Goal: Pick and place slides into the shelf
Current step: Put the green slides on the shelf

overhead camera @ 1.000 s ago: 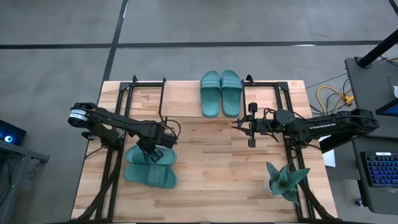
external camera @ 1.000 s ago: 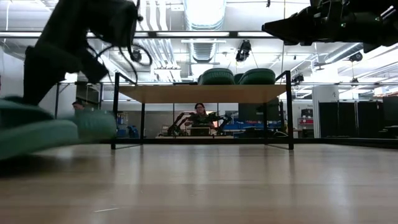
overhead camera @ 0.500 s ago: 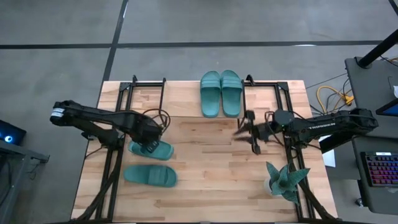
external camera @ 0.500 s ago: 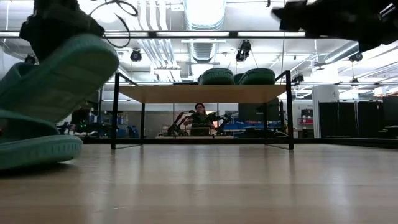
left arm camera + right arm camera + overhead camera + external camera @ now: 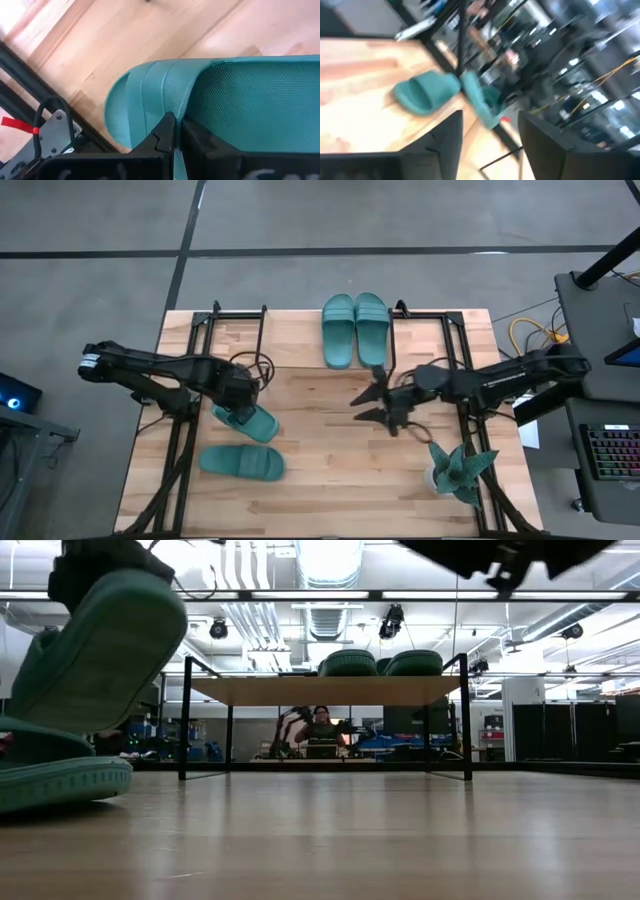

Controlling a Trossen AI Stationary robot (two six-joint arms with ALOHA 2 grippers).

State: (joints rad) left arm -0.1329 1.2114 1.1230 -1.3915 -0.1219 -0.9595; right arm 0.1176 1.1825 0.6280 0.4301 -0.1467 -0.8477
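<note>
My left jaws (image 5: 240,412) are clamping a teal-green rubber slide sandal (image 5: 246,421) by its edge, holding it tilted and clear of the light-wood plank worktop (image 5: 320,470). In my left wrist view the fingertips (image 5: 167,131) are pinching closed on the sandal's (image 5: 240,100) ribbed rim; the rest of the sole is running out of frame. In the low view this lifted slide (image 5: 95,655) is looming large at the left, sole toward the camera, with my arm above it mostly cut off.

A second matching teal slide (image 5: 241,463) is lying flat on the worktop just beside the lifted one, nearer the front edge; in the low view only part of it (image 5: 60,780) is showing.

Two more teal slides (image 5: 355,328) are sitting side by side on the low rack with light-wood top board and thin black legs (image 5: 325,690), at the far edge of the worktop. From above, the board is only partly hidden beneath them.

My right jaws (image 5: 372,402) are hanging spread wide and empty over mid-worktop, near the teal spiky star-shaped plant (image 5: 458,468). My right wrist view is smeared; only two teal shapes are making themselves out.
</note>
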